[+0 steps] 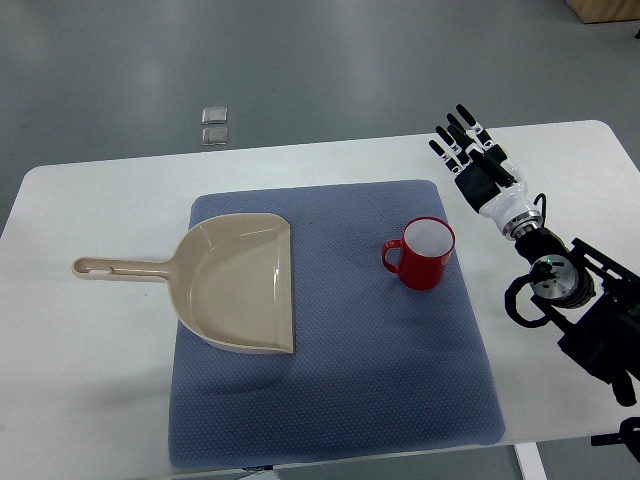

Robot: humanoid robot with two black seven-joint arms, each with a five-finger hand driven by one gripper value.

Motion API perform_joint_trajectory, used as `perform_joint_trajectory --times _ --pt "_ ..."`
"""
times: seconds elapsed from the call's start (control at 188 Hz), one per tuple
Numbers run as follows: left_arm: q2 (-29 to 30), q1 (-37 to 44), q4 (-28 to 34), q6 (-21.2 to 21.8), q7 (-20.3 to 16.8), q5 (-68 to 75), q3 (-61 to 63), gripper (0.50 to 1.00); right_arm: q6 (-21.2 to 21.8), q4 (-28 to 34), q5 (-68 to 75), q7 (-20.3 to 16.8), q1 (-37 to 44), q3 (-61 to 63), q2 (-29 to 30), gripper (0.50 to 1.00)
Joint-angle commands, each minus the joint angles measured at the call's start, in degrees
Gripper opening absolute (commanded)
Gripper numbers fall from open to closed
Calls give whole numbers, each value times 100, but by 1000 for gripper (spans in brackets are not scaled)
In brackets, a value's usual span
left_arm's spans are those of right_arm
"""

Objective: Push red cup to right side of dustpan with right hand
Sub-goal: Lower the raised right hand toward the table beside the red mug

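A red cup [424,253] with a white inside stands upright on the blue mat [330,390], its handle pointing left toward the dustpan. The beige dustpan [240,282] lies on the mat's left part, its handle sticking out left over the white table. My right hand [468,146] hovers above the table beyond the mat's far right corner, up and right of the cup and apart from it. Its fingers are stretched out straight and hold nothing. The right arm comes in from the lower right.
The white table [90,200] carries the mat. Two small clear square items [214,125] lie on the grey floor beyond the table's far edge. Bare mat lies between the dustpan and the cup.
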Motion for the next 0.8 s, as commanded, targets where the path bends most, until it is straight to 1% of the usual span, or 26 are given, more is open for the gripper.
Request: perform_joint_trajectory --times 0.0,0.265,0.297,0.404,0.579,0.722,0.796 --pt "0 0 -4 -4 0 0 0 1000 0 0 0 0 0 0 -8 936" --pt "0 0 5 -4 0 0 -9 1000 35 0 0 0 -9 -18 1 934" --pt "0 0 5 5 0 0 -9 1000 114 0 0 0 -17 -18 -8 934" --pt "0 0 5 5 0 0 0 1000 580 0 -26 0 -61 -44 -61 934" --pt "0 0 5 -4 0 0 -26 1000 1318 9 -377 0 -97 -61 -438 936" --pt "0 26 -4 -4 -18 -9 -26 1000 1329 9 -1476 36 -123 -88 -852 936" --pt "0 44 -13 -4 -18 -9 -18 1000 1329 9 -2082 220 -184 -88 -1071 934"
